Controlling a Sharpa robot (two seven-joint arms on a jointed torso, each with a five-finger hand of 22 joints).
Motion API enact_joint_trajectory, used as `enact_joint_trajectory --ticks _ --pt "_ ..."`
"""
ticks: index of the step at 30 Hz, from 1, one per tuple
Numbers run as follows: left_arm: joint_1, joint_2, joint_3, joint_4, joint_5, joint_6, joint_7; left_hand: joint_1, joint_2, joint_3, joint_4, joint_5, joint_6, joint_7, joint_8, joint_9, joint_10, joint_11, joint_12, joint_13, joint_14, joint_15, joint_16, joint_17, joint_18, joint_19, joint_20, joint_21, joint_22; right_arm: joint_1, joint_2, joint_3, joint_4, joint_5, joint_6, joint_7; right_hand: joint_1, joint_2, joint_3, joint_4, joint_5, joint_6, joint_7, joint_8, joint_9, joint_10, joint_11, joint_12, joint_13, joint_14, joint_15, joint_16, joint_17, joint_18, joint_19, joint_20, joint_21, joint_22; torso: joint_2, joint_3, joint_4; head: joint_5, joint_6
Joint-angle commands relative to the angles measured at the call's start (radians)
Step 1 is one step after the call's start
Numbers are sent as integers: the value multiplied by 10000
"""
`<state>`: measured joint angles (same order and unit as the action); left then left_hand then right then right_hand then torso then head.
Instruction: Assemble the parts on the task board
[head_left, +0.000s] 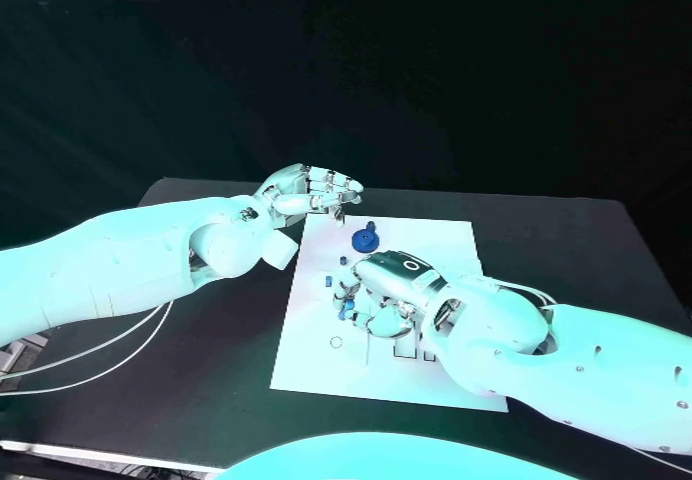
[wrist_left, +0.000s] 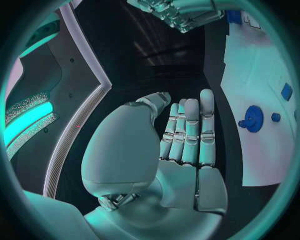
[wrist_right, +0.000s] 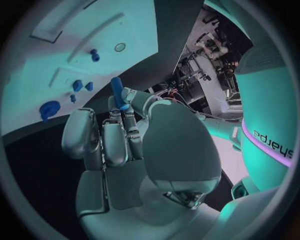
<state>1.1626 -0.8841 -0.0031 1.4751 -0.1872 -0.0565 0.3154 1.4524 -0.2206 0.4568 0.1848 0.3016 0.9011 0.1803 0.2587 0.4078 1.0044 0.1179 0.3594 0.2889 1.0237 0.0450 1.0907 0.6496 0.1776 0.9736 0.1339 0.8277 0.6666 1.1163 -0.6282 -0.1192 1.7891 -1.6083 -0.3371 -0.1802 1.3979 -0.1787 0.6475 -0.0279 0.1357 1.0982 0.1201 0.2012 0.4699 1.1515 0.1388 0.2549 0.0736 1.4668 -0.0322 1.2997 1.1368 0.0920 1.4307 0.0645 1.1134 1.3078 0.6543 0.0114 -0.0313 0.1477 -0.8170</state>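
the white board (head_left: 418, 370) lies in the middle of the black counter (head_left: 173, 380). the right hand (head_left: 387, 290) is down over the board's middle, and in the right wrist view its fingers (wrist_right: 115, 140) pinch a blue peg (wrist_right: 117, 91) that stands up above the fingertips. just beyond that hand on the board sits a round blue disc (head_left: 365, 239) with a small knob on top, and a few smaller blue pieces (head_left: 343, 262) lie close by it on the side nearer the left arm. the left hand (head_left: 310, 192) hangs over the counter just off the board's far corner, grasping nothing, its fingers (wrist_left: 187, 130) held straight and side by side.
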Motion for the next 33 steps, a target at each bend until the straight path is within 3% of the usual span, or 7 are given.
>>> enact_joint_trajectory --ticks 1,9,16,22,33 --pt "4 42 4 -7 84 154 109 96 32 -75 -3 34 -86 17 57 -14 -63 -6 8 4 -44 20 -19 15 59 39 55 -43 -13 -158 167 -20 -125 -162 -84 281 121 83 79 3 49 51 -7 23 9 1010 -956 239 486 202 -45 9 -8 -76 56 -8 -24 759 14 -8 -12 139 -55" --pt "3 57 3 -13 90 129 123 96 32 -75 -3 34 -86 17 57 -14 -63 -6 8 4 -44 20 -19 15 59 39 55 -43 -13 -500 476 -123 -483 -234 50 305 119 81 84 0 55 49 -4 21 9 1010 -954 232 487 200 -44 2 -20 -72 51 -9 -41 753 15 3 -21 311 -179" --pt "3 59 3 -14 91 129 132 96 32 -75 -3 34 -86 17 57 -14 -63 -6 8 4 -44 20 -19 15 59 39 55 -43 -13 -693 618 -167 -755 -359 206 227 115 79 92 -5 64 46 1 18 10 1010 -951 222 489 199 -43 -1 -26 -69 45 -9 -63 746 11 10 -24 318 -245" --pt "3 58 3 -11 91 137 132 96 32 -75 -3 34 -86 17 57 -14 -63 -6 8 4 -44 20 -19 15 59 39 55 -43 -13 -771 684 -180 -884 -457 299 140 111 77 98 -9 72 44 4 15 10 1010 -949 213 490 199 -41 -2 -27 -68 43 -9 -69 746 17 4 -21 212 -256" --pt "4 31 3 -2 91 142 126 96 32 -75 -3 34 -86 17 57 -14 -63 -6 8 4 -44 20 -19 15 59 39 55 -43 -13 -899 820 -200 -1126 -523 343 54 111 77 98 -9 72 44 4 15 10 1010 -949 213 490 199 -41 -2 -27 -68 43 -9 -69 746 9 -3 -20 287 -341"
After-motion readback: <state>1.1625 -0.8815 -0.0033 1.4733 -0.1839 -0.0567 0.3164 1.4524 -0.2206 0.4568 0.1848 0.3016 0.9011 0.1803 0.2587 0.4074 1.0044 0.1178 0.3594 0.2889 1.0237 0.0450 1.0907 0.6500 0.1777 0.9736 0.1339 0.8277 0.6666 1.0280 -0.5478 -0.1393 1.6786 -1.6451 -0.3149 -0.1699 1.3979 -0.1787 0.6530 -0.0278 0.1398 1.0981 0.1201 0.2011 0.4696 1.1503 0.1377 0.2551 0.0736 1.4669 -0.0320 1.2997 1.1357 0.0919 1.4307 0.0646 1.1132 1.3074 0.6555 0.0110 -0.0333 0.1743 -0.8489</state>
